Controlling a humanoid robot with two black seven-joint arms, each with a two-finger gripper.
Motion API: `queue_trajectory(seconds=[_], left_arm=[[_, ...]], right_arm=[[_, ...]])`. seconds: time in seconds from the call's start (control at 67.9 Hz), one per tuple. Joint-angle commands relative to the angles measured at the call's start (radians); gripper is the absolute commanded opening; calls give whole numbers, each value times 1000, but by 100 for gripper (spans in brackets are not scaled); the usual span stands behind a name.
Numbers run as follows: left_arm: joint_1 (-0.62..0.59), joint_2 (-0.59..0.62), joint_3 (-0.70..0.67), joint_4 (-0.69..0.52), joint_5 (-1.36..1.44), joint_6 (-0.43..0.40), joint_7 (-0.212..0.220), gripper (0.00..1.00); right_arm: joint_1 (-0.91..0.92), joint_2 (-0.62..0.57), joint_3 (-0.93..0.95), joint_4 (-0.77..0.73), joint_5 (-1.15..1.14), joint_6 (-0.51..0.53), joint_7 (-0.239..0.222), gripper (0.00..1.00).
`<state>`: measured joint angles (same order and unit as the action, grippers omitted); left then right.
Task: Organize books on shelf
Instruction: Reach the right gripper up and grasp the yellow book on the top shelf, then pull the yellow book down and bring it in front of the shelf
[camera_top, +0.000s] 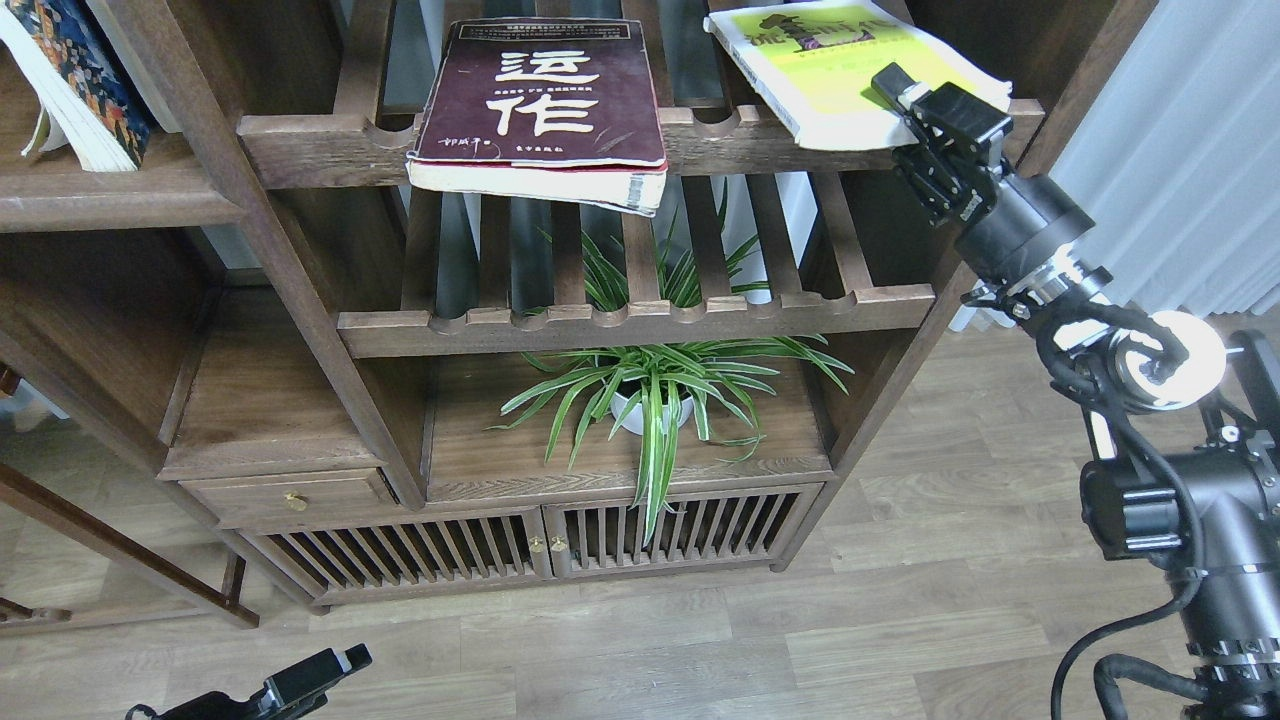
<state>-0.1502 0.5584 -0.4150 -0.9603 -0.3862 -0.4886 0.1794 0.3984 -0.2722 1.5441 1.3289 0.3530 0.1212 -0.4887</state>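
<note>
The thick maroon book with white characters lies flat on the upper slatted rack, overhanging its front rail. The yellow-green book lies to its right on the same rack, tilted and skewed. My right gripper is shut on that book's front right corner, one finger on top of the cover. A smaller book with a blue picture leans at the top left on the solid dark-brown shelf; its "300" mark does not show. My left gripper is low at the bottom left over the floor, its fingers indistinct.
A lower slatted rack sits below the books. A spider plant in a white pot stands on the cabinet top beneath it. The bookcase's right post is just behind my right gripper. A white curtain hangs at the right.
</note>
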Motion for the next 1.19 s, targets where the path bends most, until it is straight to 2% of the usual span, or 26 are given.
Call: queue_trajectory(seconds=[0.0,0.221,0.413,0.545,0.707,0.781,0.928,1.031,1.179], left_arm=[[7,0,-4,0,-2,0,0,100],[26,0,-36,0,-2,0,0,100],[34,0,-42,0,-3,0,-5,100],[34,-9,-42,0,-3,0,-6,100],[34,-31,-44,-2,-10,0,-9,100],[34,-41,-44,-28,-22,0,-31,100],[34,-49,-57,-106,-29,0,-75,100],[40,-71,-77,-175,-29,0,-118,98],[77,-84,-113,-301,-29,0,-138,98]], right_arm=[[-10,-2,5,9,37,23,0,1],[-118,-56,85,50,113,138,0,0],[-389,-137,96,147,283,274,0,0],[-559,-148,94,173,339,367,0,0],[-717,-139,71,174,343,367,0,0],[-799,-130,-11,174,339,367,0,0],[-805,-114,-127,174,327,367,0,0],[-782,-42,-199,170,273,367,0,0],[-722,79,-245,122,167,367,0,0]])
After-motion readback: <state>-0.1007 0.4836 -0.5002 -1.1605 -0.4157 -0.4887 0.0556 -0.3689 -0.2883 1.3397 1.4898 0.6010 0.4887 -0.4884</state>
